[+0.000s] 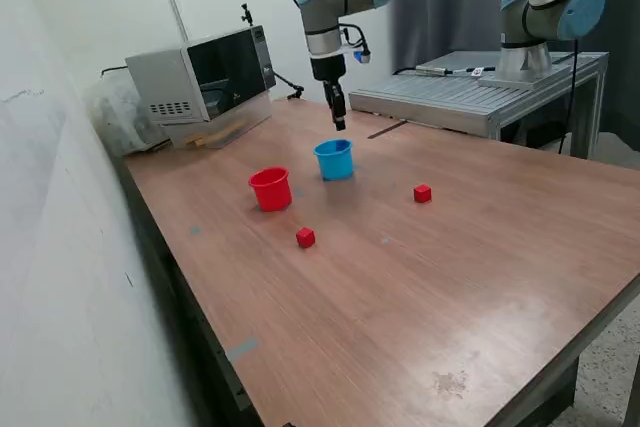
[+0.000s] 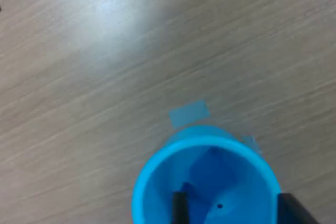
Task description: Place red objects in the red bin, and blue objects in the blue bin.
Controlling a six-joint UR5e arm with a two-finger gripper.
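Hovering over the blue bin (image 2: 157,182), the end effector (image 2: 231,208) hangs released, fingers apart.

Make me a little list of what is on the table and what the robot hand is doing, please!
table: brown wood
blue cup: upright, dark blue shapes inside, likely blue cubes
red cup: upright, beside the blue cup, apart from it; its inside is not visible
red cubes: two on the table, outside both cups
gripper: above the blue cup, fingers apart, holding nothing
microwave: at the table's far corner
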